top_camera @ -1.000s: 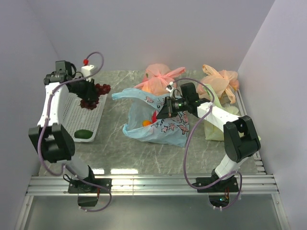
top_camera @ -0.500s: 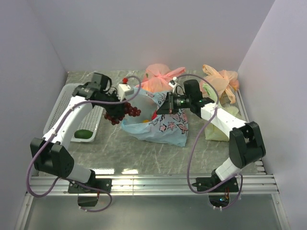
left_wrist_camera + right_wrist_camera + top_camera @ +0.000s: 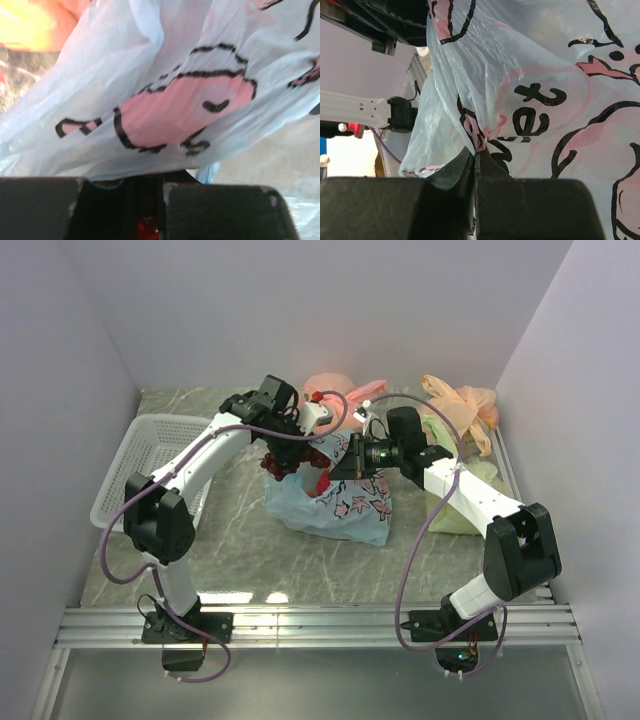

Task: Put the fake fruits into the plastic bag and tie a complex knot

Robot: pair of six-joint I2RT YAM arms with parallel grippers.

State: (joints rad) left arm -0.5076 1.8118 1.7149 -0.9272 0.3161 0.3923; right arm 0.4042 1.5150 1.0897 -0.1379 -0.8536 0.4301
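The light blue plastic bag [image 3: 345,508] with pink-and-dark print sits mid-table, its mouth held up. My right gripper [image 3: 352,457] [image 3: 476,156] is shut on a pinch of the bag's rim film [image 3: 482,135]. My left gripper [image 3: 292,443] [image 3: 145,187] reaches over the bag's left rim, shut on the dark purple grape bunch [image 3: 283,462], which hangs at the mouth. In the left wrist view the bag's film [image 3: 175,100] fills the frame and a red glint of the grape bunch [image 3: 145,229] shows between the dark fingers. Another fake fruit, a red one, shows inside the bag's mouth. No knot is in view on this bag.
A white mesh basket [image 3: 140,445] stands at the left, partly behind my left arm. Two knotted pink-orange bags [image 3: 335,390] [image 3: 462,405] lie at the back. A yellow-green bag [image 3: 452,515] sits under my right arm. Walls close in on both sides.
My left arm has swung right from the basket to the bag's mouth, carrying the grape bunch. The right gripper has stayed shut on the bag's rim, which has lifted slightly.
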